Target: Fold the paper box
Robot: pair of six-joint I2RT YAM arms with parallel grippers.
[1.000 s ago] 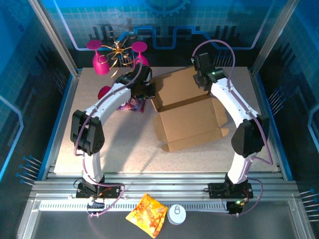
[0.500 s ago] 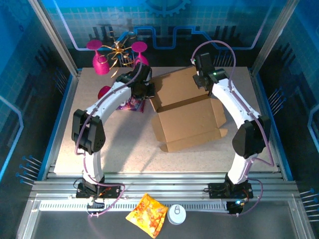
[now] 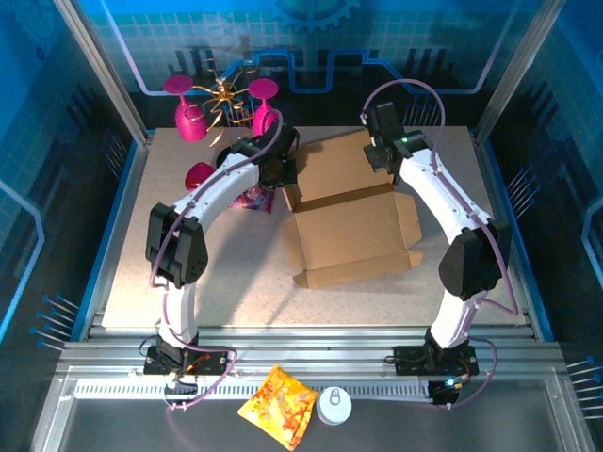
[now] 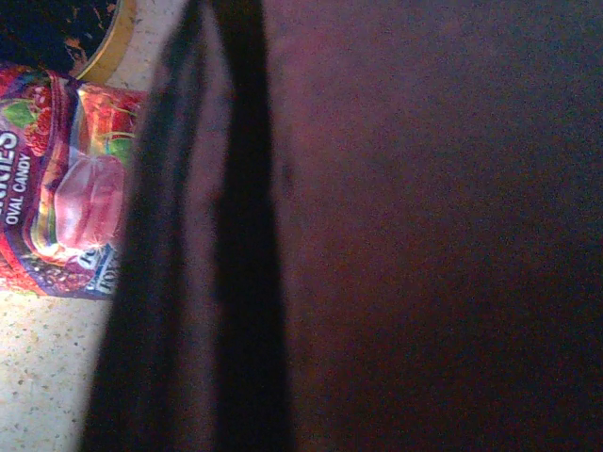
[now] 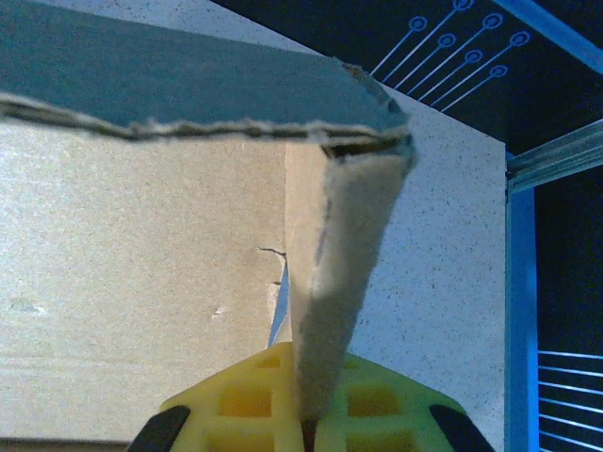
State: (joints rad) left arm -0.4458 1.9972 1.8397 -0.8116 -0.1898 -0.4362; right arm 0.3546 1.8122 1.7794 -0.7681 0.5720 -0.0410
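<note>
As its wrist view shows, right hand [image 5: 303, 414] pinching paper box [image 5: 141, 282]

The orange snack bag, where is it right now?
In the top view the orange snack bag lies on the grey ledge below the table's near edge, beside a small white round object on its right.
</note>
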